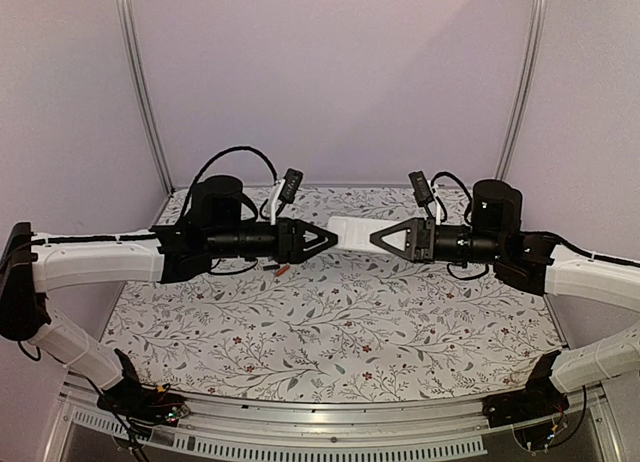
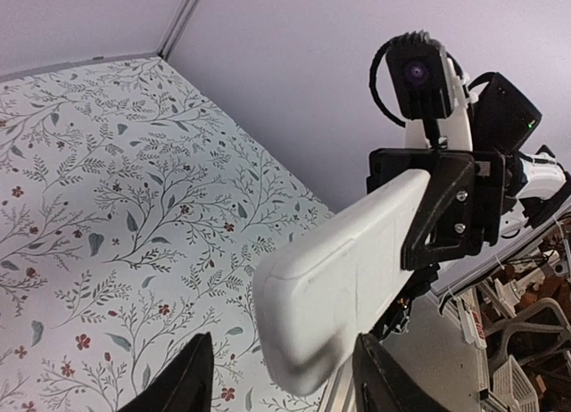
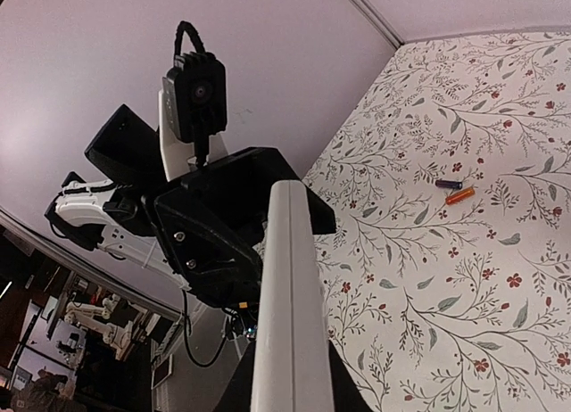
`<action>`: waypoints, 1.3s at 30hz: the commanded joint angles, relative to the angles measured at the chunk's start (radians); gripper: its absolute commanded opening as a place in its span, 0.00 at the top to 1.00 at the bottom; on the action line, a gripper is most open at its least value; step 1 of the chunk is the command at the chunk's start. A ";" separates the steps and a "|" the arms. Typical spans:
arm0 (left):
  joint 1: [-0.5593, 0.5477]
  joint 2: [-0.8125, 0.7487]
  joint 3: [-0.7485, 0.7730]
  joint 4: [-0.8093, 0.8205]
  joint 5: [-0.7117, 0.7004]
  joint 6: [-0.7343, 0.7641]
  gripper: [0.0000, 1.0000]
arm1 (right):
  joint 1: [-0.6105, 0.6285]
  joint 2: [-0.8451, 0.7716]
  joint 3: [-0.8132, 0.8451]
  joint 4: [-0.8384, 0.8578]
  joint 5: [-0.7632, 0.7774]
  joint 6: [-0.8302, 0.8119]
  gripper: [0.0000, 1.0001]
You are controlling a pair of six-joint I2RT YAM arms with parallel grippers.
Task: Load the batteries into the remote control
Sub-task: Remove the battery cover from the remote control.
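The remote control [image 1: 355, 228], white back showing, hangs in mid-air between the two grippers. My right gripper [image 1: 373, 237] is shut on it; the right wrist view shows its fingers [image 3: 285, 381] pressed on both sides of the remote [image 3: 287, 287]. My left gripper [image 1: 334, 239] is open, its fingers [image 2: 192, 376] spread on either side of the remote's free end [image 2: 330, 296] with a gap on one side. The orange battery [image 3: 459, 196] and the dark battery [image 3: 449, 185] lie side by side on the table, under the left gripper [image 1: 279, 269].
The floral tablecloth [image 1: 330, 322] covers the table. Plain walls with metal posts [image 1: 140, 82] stand close behind. A metal rail [image 1: 330, 417] runs along the near edge between the arm bases.
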 commanded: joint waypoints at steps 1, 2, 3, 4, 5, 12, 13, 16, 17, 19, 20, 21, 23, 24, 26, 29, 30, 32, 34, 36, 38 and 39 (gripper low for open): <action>-0.013 0.057 0.064 -0.035 0.003 -0.008 0.51 | 0.000 0.020 -0.008 0.057 -0.035 0.018 1.00; -0.013 0.064 0.069 -0.033 0.007 -0.014 0.54 | 0.001 0.024 -0.007 0.057 -0.037 0.018 1.00; -0.013 0.068 0.072 -0.025 0.009 -0.021 0.57 | 0.002 0.025 -0.007 0.057 -0.037 0.017 1.00; -0.013 0.070 0.074 -0.019 0.009 -0.029 0.59 | 0.003 0.026 -0.006 0.057 -0.039 0.016 1.00; -0.013 0.073 0.077 -0.019 0.008 -0.034 0.61 | 0.003 0.027 -0.006 0.057 -0.041 0.015 1.00; -0.001 0.075 0.084 -0.035 0.009 -0.034 0.76 | 0.003 0.010 -0.007 0.055 -0.045 0.006 1.00; 0.004 0.075 0.079 -0.033 0.009 -0.038 0.77 | 0.002 0.007 -0.008 0.055 -0.045 0.004 1.00; 0.024 0.068 0.063 -0.022 0.026 -0.050 0.79 | 0.002 -0.005 -0.010 0.055 -0.052 0.001 1.00; 0.027 0.067 0.058 -0.014 0.034 -0.054 0.78 | 0.002 -0.008 -0.011 0.055 -0.055 0.001 1.00; 0.030 0.065 0.057 -0.008 0.040 -0.057 0.73 | 0.001 -0.010 -0.012 0.055 -0.058 0.001 1.00; 0.030 0.065 0.059 -0.011 0.041 -0.056 0.67 | 0.001 -0.009 -0.013 0.055 -0.058 0.001 1.00; 0.030 0.065 0.062 -0.018 0.038 -0.053 0.62 | 0.000 -0.009 -0.012 0.055 -0.059 0.001 1.00; 0.030 0.059 0.063 -0.027 0.027 -0.046 0.59 | -0.001 -0.011 -0.012 0.055 -0.060 0.001 1.00; 0.030 0.057 0.064 -0.033 0.023 -0.042 0.60 | 0.000 -0.013 -0.012 0.055 -0.059 0.002 1.00; 0.030 0.051 0.065 -0.046 0.007 -0.036 0.65 | -0.002 -0.015 -0.012 0.054 -0.059 0.001 1.00; 0.030 0.042 0.069 -0.070 -0.010 -0.024 0.72 | -0.006 -0.020 -0.013 0.050 -0.058 0.004 1.00; 0.030 0.040 0.068 -0.080 -0.016 -0.020 0.74 | -0.008 -0.021 -0.013 0.048 -0.058 0.004 1.00; 0.030 0.030 0.065 -0.089 -0.028 -0.014 0.77 | -0.010 -0.022 -0.013 0.043 -0.056 0.004 1.00; 0.030 0.025 0.065 -0.101 -0.032 -0.009 0.80 | -0.011 -0.024 -0.010 0.022 -0.041 -0.001 1.00; 0.030 0.020 0.070 -0.109 -0.034 -0.001 0.80 | -0.013 -0.024 -0.005 -0.015 -0.016 -0.011 1.00; 0.028 0.018 0.068 -0.100 -0.022 0.005 0.85 | -0.016 -0.020 0.000 -0.049 0.009 -0.026 1.00; 0.028 0.019 0.069 -0.093 -0.012 0.003 0.88 | -0.016 -0.018 0.002 -0.060 0.020 -0.029 1.00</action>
